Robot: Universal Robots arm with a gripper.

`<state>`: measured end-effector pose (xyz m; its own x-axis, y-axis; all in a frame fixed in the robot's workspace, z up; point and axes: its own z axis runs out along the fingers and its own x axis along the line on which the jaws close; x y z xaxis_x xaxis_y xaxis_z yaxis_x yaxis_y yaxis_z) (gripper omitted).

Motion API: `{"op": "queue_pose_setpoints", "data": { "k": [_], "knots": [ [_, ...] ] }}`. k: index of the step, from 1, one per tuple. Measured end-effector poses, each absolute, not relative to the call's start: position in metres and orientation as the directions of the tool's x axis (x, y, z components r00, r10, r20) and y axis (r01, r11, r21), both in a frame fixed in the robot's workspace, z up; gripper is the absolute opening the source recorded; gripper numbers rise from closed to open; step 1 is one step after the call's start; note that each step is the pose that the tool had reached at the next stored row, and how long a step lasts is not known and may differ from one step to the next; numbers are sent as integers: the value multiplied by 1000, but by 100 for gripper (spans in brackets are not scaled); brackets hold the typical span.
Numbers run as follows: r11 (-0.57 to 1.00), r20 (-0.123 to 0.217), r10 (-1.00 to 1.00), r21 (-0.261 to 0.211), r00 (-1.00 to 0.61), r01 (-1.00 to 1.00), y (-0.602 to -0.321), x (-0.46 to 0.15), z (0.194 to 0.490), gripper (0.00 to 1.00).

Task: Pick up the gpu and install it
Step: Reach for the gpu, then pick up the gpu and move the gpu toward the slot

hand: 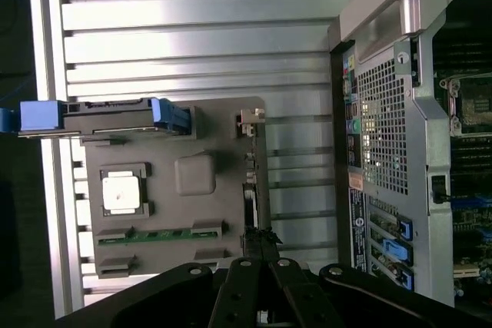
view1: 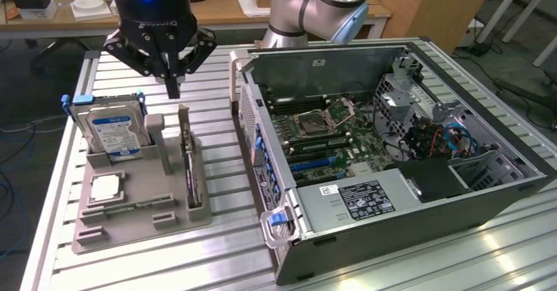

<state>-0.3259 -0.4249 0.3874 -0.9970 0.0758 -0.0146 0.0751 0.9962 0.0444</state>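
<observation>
Fingers (view1: 172,76) of your black gripper (view1: 174,94) meet, gripping nothing, in the exterior view, above the thin dark gpu card (view1: 186,167) standing on edge in a grey plastic holder (view1: 130,229). Your wrist view puts the card's edge beneath them.

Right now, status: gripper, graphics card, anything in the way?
Gripper shut, empty, hovering over the tray. Graphics card on edge in its tray slot, untouched. Hard drive stands alongside, apart; nothing between gripper and card.

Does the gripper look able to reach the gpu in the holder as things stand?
Likely yes: the gripper hangs above the gpu with nothing between them, though its jaws are shut.
</observation>
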Motion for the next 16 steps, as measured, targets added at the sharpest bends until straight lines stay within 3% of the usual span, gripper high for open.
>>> {"op": "queue_pose_setpoints", "data": {
  "k": [14, 16],
  "knots": [
    [996, -15, 76, 44, -997, 75, -425, -326, 387, 11],
    [996, -15, 76, 45, -997, 75, -425, -326, 387, 23]
  ]
}}
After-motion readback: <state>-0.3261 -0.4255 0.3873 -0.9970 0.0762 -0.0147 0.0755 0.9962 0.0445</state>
